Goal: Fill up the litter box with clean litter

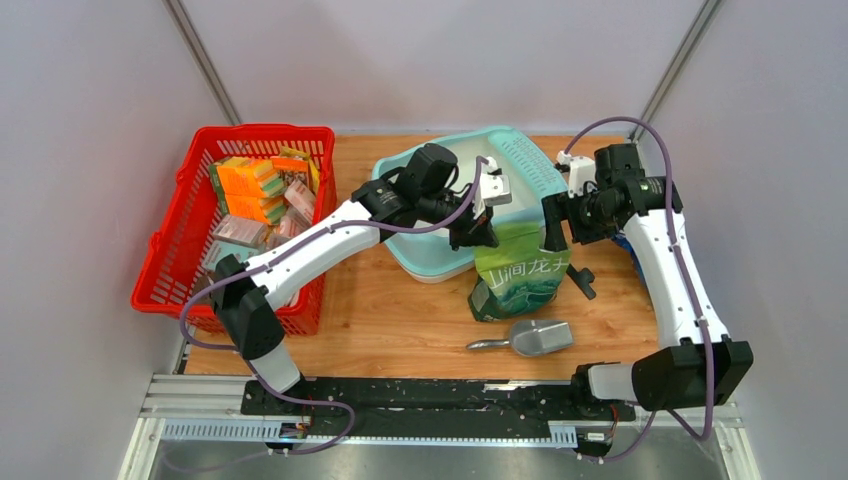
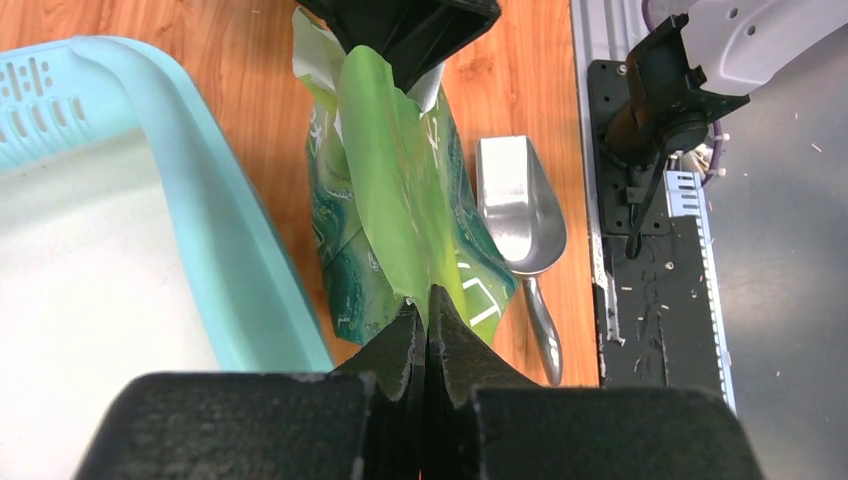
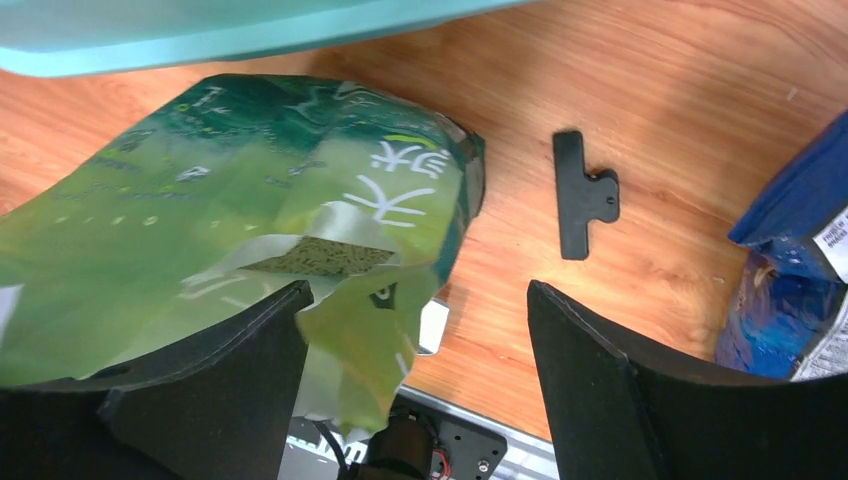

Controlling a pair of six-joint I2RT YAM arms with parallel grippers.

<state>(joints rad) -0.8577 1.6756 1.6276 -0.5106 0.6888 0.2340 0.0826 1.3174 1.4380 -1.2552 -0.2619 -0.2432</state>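
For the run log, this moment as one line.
left gripper shut on green bag; right gripper open at bag edge; litter box unfilled; scoop unused

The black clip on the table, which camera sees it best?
The right wrist view. The black clip lies flat on the table there, big and whole. The top view shows it only as a small dark shape beside the green bag. The left wrist view misses it.
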